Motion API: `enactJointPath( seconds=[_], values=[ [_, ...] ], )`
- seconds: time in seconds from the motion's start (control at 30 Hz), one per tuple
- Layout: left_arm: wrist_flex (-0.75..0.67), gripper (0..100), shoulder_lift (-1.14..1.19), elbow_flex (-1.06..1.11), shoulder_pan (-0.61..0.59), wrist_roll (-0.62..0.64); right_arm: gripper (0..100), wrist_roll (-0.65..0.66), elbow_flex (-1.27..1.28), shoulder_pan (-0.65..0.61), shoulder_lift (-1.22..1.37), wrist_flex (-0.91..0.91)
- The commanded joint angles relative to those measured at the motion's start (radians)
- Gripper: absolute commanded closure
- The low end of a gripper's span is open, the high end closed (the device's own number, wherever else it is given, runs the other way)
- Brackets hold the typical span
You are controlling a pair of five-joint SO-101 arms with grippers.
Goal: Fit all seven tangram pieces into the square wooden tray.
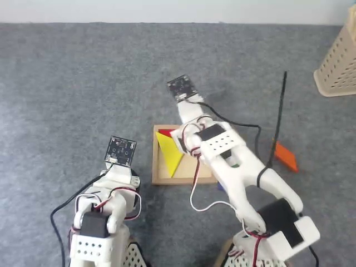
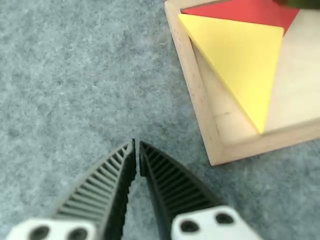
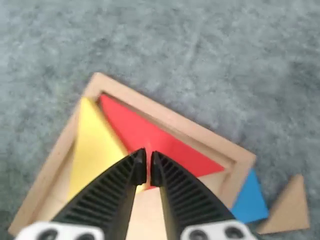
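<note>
1. Two hands were both pressed together and held nothing. The left hand had its ribbed fingers meeting at the tips, and the right hand showed only a thin slit between its own.
2. The left hand hung over the bare grey surface. It was near a corner of the tray but outside the rim and apart from it.
3. The right hand hung above the tray. Its tips were over the seam where the red triangle met the yellow triangle. Whether it touched them could not be told.
4. Both triangles lay edge to edge in the tray, the yellow one with a corner up on the rim. The red one ran along one rim and the yellow one slanted away from the adjoining rim, and they met at one corner. Bare wooden floor showed beside them.
5. A blue piece lay outside the tray, just beside its rim, with a tan triangle just beside it.
6. Seen from above, the right arm stretched across the tray and covered much of it.
7. An orange piece lay on the surface to the right, well apart from the tray and just beside a thin black rod.
8. A pale perforated basket stood at the far right corner.
</note>
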Motion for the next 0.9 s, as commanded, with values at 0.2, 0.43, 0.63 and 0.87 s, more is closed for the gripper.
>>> enactJointPath(
  seconds=[0.2,0.43,0.63,0.87],
  values=[
    [0.006,99,-0.021,-0.019,-0.002,0.006,97.6,0.044,-0.023,-0.002,0.073,-0.013],
    [0.006,99,-0.021,-0.019,-0.002,0.006,99.1,0.049,-0.023,0.033,0.071,0.033],
    [0.006,99,-0.021,-0.019,-0.002,0.006,99.1,0.049,-0.023,0.005,0.07,0.054],
    [0.006,99,-0.021,-0.019,-0.002,0.006,98.9,0.049,-0.02,-0.035,0.016,0.051]
  ],
)
